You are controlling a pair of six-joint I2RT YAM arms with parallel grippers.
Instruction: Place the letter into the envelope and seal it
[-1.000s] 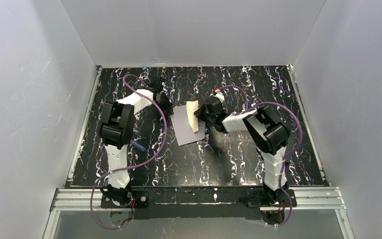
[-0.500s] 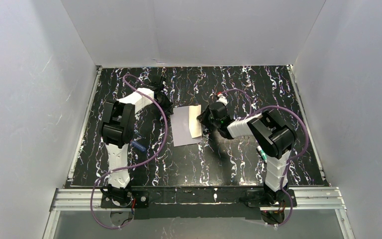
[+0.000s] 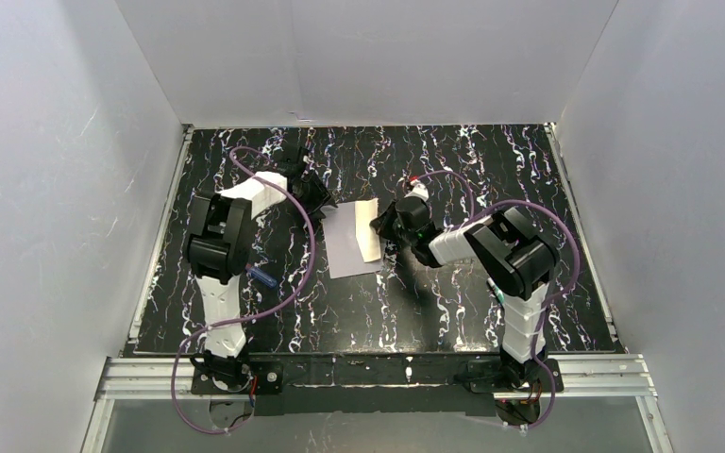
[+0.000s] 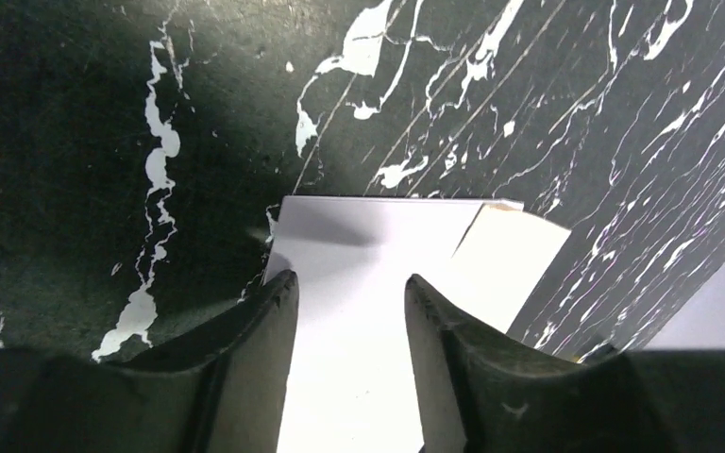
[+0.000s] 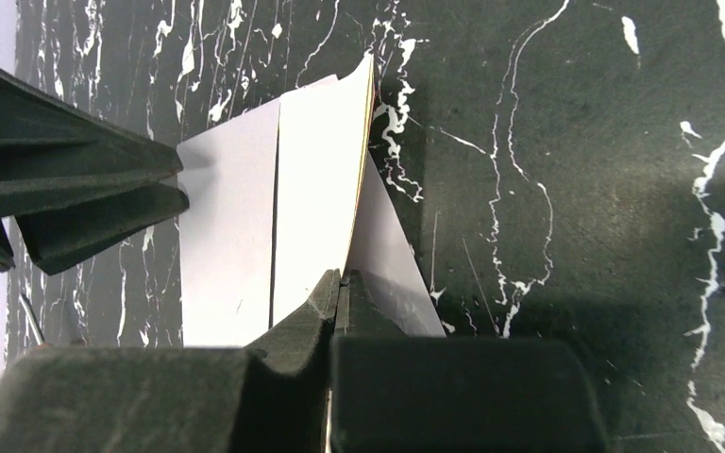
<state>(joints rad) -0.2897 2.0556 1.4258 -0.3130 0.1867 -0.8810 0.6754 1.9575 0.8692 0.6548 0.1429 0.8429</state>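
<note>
We see a black tabletop veined with white [image 3: 453, 160], plain white walls [image 3: 387, 57] closing it in on three sides, a silver metal rail [image 3: 142, 377] along its near edge, a small blue pen-like thing [image 3: 264, 276] lying on its left part

My right gripper [image 3: 384, 225] is sitting at the right edge of the letter [image 3: 369, 229], which is lying along the right side of the envelope [image 3: 345, 243] near the middle of the black marbled table [image 3: 453, 151]. My left gripper [image 3: 322, 205] is hovering at the envelope's far left corner. From above, I am not making out how either pair of jaws is standing. A small blue object [image 3: 264, 276] is lying beside my left arm.
</note>
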